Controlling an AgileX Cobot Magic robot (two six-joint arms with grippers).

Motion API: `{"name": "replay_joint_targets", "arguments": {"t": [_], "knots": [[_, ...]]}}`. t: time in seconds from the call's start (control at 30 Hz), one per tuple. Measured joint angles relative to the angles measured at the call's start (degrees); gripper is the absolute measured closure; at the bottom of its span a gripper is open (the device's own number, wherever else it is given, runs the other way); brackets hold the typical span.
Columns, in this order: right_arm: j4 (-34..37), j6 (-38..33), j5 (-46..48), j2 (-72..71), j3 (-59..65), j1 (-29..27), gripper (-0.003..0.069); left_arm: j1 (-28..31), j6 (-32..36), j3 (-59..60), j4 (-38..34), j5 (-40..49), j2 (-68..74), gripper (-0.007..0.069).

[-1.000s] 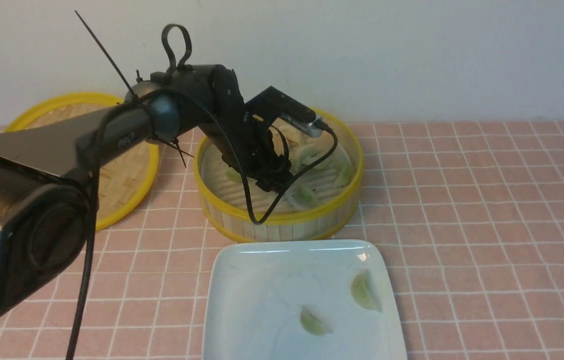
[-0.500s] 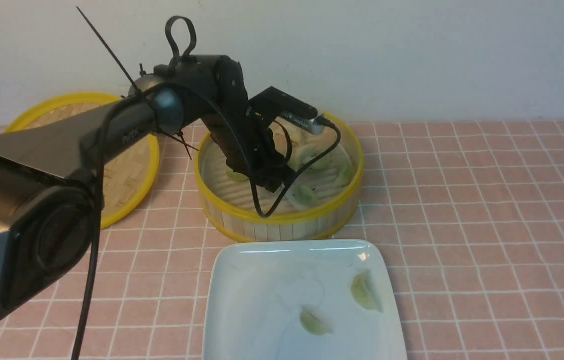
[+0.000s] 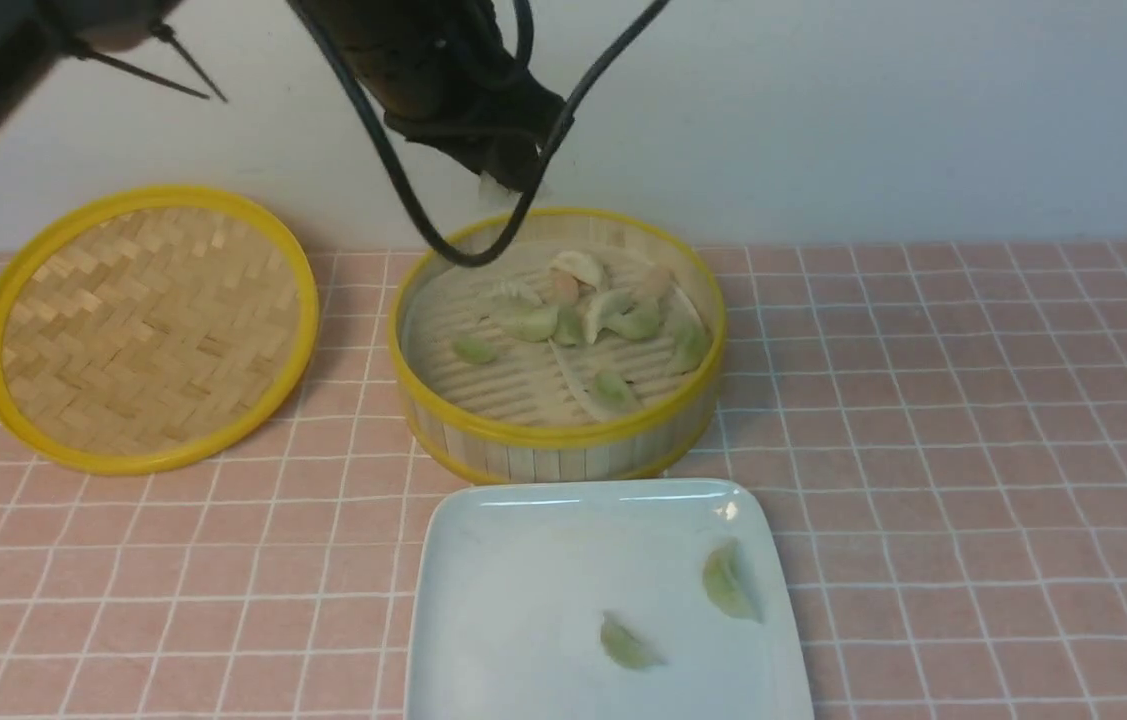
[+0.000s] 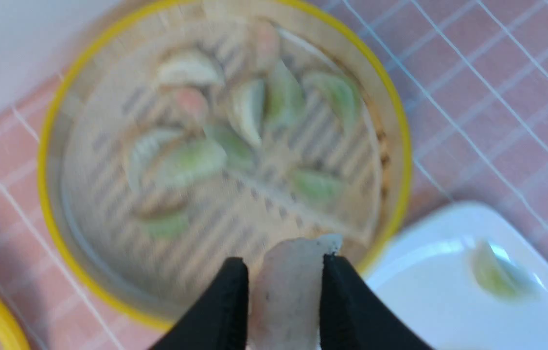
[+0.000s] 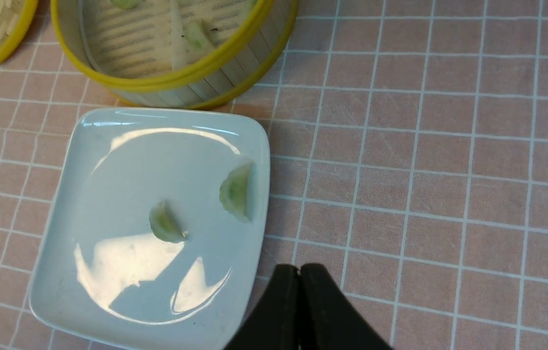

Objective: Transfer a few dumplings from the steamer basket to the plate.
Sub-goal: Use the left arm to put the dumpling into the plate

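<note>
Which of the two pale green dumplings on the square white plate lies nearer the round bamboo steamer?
The larger dumpling, closer to the plate's right edge.

Dumplings (image 3: 528, 322) in steamer basket (image 3: 563, 462), two on plate (image 3: 543, 590) before it, lid (image 3: 158, 325) left of basket

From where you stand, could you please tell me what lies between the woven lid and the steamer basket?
Only bare tiled-pattern surface lies between the woven lid and the steamer basket, as the front view shows.
</note>
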Motion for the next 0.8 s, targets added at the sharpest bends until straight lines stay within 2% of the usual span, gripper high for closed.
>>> {"name": "replay_joint_targets", "arguments": {"t": [0.17, 0.27, 0.47, 0.57, 0.63, 0.67, 0.7, 0.73, 0.77, 0.8], "knots": [[0.1, 0.0, 0.0, 0.0, 0.0, 0.0, 0.0669, -4.2, -0.1, 20.0, -0.2, 0.3, -8.2, 0.0459], [0.1, 0.0, 0.0, 0.0, 0.0, 0.0, 0.0669, -7.2, -0.1, 30.5, -0.7, -0.6, -8.5, 0.0459], [0.7, -0.1, 0.0, 0.0, 0.0, 0.0, 0.0669, -9.8, -0.3, 37.8, -0.6, -10.5, -3.5, 0.0459], [1.2, -0.9, 0.1, 0.5, -0.3, 0.0, 0.0669, -9.9, -0.4, 37.9, -0.6, -12.4, -1.5, 0.0405], [1.4, -1.5, 0.3, 1.9, -1.6, 0.0, 0.0669, -9.9, -0.4, 37.9, -0.6, -12.6, -1.1, 0.0296], [1.4, -1.6, 0.3, 2.1, -1.8, 0.0, 0.0669, -9.9, -0.4, 37.9, -0.6, -12.6, -1.1, 0.0296], [2.4, -2.4, 0.3, 4.1, -3.6, 0.0, 0.0669, -9.9, -0.4, 37.5, -0.6, -12.0, -1.1, 0.0202], [2.6, -2.4, 0.3, 4.4, -3.6, 0.0, 0.0669, -9.9, -0.4, 37.5, -0.6, -11.8, -1.1, 0.0202], [3.2, -3.0, 0.3, 6.6, -5.6, 0.5, 0.0669, -9.9, -1.0, 36.1, -0.3, -9.8, -1.1, 0.0153], [3.3, -3.1, 0.3, 7.5, -6.7, 1.1, 0.0669, -9.9, -1.4, 35.2, 0.0, -8.4, -1.1, 0.0143]]}}
